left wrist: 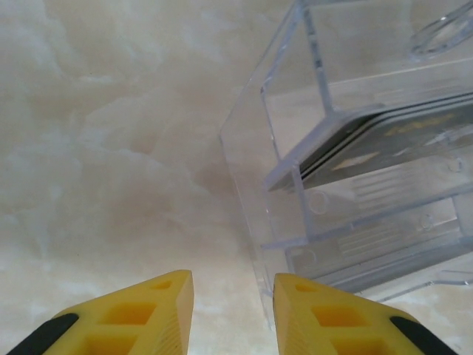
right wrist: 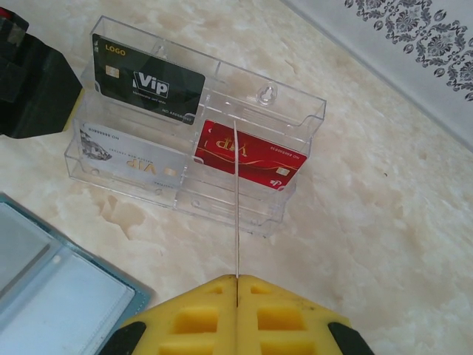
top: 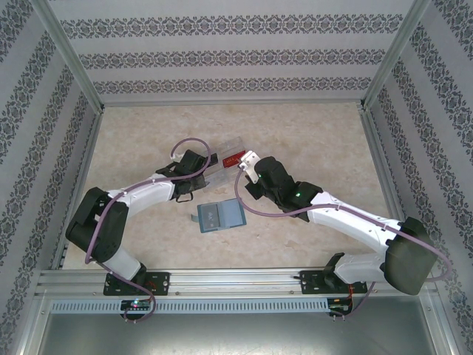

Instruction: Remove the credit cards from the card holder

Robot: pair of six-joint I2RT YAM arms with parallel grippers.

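The card holder [top: 219, 214] lies open on the table between the two arms, its blue-grey inside panels [right wrist: 44, 296] facing up. My right gripper [right wrist: 236, 279] is shut on a thin white credit card [right wrist: 236, 200], seen edge-on and standing up from the fingertips. In the top view that gripper [top: 250, 166] hovers over the near right end of the clear tray [top: 230, 157]. My left gripper [left wrist: 233, 285] is open with nothing between its yellow fingers, low over the table at the tray's left end [left wrist: 251, 170].
The clear tray [right wrist: 295, 111] holds a black VIP card [right wrist: 148, 78], a white VIP card [right wrist: 129, 151] and a red card [right wrist: 251, 155] in separate compartments. The left arm's black wrist [right wrist: 33, 81] sits against the tray's left side. Patterned walls enclose the marble-look table [top: 318, 140].
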